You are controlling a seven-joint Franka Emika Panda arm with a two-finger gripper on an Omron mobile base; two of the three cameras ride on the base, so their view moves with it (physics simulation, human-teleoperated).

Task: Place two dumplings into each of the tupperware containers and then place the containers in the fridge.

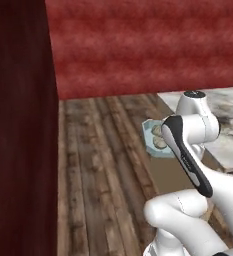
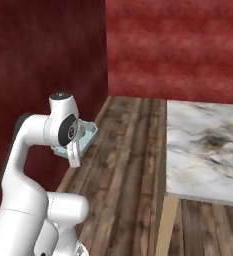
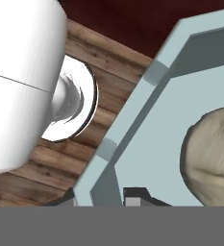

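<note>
Tupperware container (image 1: 155, 142) in the air, that is what we have, carried out over the wooden floor (image 1: 98, 190) beside the marble counter (image 2: 208, 150). From the left base view we see the light-blue tray peeking out behind the arm's wrist, with dumplings (image 1: 159, 136) sitting in it. From the hand view one tan dumpling (image 3: 212, 156) lies inside the container (image 3: 156, 139), close against the camera. The gripper (image 3: 108, 199) is pressed nearly together, pinching the tray's thin rim between its fingertips.

We judge the tray light and fairly stiff, but its smooth plastic wall may be slippery, and a grip on one edge lets it tip. The dumplings look soft and loose, so they could roll if the tray tilts; keeping it level matters. Taking hold at a straight stretch of rim, as now, seems the sensible spot.

No label, brand or writing can be read on anything here.
</note>
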